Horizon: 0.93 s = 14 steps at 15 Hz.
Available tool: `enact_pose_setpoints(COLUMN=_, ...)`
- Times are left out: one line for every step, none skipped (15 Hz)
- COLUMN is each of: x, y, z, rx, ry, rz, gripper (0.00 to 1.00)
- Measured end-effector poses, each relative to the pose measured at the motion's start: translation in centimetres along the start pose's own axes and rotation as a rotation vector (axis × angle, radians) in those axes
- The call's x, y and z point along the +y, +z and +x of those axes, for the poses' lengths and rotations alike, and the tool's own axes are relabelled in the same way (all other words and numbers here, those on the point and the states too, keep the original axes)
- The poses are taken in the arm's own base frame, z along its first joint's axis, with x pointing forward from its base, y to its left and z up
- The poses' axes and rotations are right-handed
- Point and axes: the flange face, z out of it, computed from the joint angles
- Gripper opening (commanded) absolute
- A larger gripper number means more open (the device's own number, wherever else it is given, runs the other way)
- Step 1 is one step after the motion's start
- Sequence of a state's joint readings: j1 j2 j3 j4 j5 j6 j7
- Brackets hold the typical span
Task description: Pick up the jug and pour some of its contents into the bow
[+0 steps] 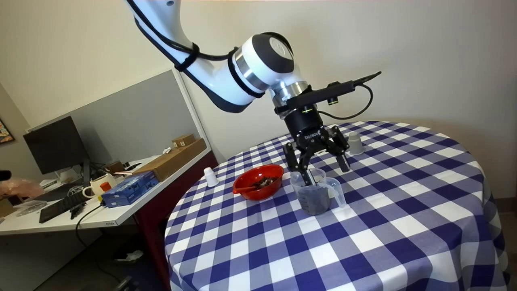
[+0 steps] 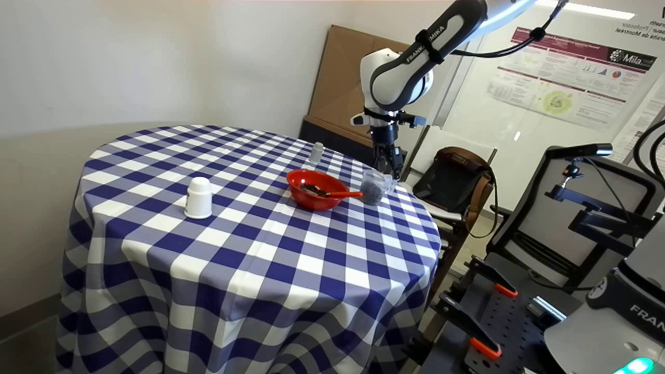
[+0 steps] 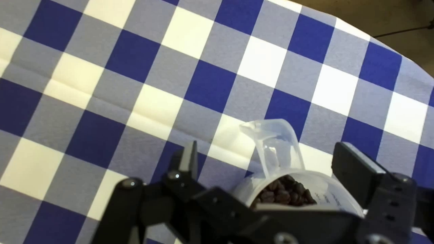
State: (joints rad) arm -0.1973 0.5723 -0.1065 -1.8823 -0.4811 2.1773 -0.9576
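Note:
The clear plastic jug (image 1: pixel 314 200) stands upright on the checked tablecloth, with dark beans inside. It shows in both exterior views (image 2: pixel 372 191) and in the wrist view (image 3: pixel 327 184), its handle (image 3: pixel 279 145) pointing away from the gripper body. The red bowl (image 1: pixel 258 195) stands beside the jug, with dark pieces (image 1: pixel 265 182) and a red-handled utensil (image 2: pixel 344 194) in it. My gripper (image 1: pixel 326 170) is open and empty above the jug. In an exterior view one finger overlaps the jug's mouth; I cannot tell whether it is inside. In the wrist view the gripper (image 3: pixel 268 164) hides part of the jug.
White cups stand upside down on the table: one beyond the bowl (image 1: pixel 210 177), another behind the gripper (image 1: pixel 355 143). The round table's cloth (image 2: pixel 260 296) hangs over its edge. A desk with a blue box (image 1: pixel 130 188) and a monitor stands beside the table.

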Motion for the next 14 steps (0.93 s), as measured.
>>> enact_pose_setpoints(x=-0.01, y=-0.02, z=0.03, rx=0.006, ry=-0.009, rz=0.002, gripper=1.0)
enact_pose_setpoints(x=0.0, y=-0.07, z=0.05, rx=0.016, ry=-0.017, rz=0.004, gripper=1.0)
enact_pose_setpoints(x=0.03, y=-0.15, z=0.04, rx=0.027, ry=-0.024, rz=0.006, gripper=1.0)
enact_pose_setpoints(x=0.08, y=-0.23, z=0.04, rx=0.04, ry=-0.035, rz=0.006, gripper=0.95)
enact_pose_setpoints(x=0.12, y=-0.28, z=0.07, rx=0.052, ry=-0.045, rz=0.007, gripper=0.92)
enact_pose_setpoints(x=0.12, y=-0.31, z=0.12, rx=0.061, ry=-0.061, rz=0.008, gripper=0.88)
enact_pose_setpoints(x=0.12, y=-0.37, z=0.11, rx=0.066, ry=-0.075, rz=0.009, gripper=0.88)
enact_pose_setpoints(x=0.11, y=-0.43, z=0.12, rx=0.069, ry=-0.092, rz=0.009, gripper=0.89)
enact_pose_setpoints(x=0.1, y=-0.52, z=0.12, rx=0.07, ry=-0.108, rz=0.008, gripper=0.92)
enact_pose_setpoints(x=0.09, y=-0.58, z=0.11, rx=0.072, ry=-0.122, rz=0.007, gripper=0.96)
enact_pose_setpoints(x=0.08, y=-0.57, z=0.11, rx=0.072, ry=-0.135, rz=0.007, gripper=0.99)
enact_pose_setpoints(x=0.04, y=-0.5, z=0.09, rx=0.072, ry=-0.144, rz=0.008, gripper=1.0)
enact_pose_setpoints(x=0.0, y=-0.38, z=0.05, rx=0.072, ry=-0.151, rz=0.01, gripper=1.0)
enact_pose_setpoints(x=-0.06, y=-0.22, z=-0.03, rx=0.072, ry=-0.159, rz=0.013, gripper=1.0)
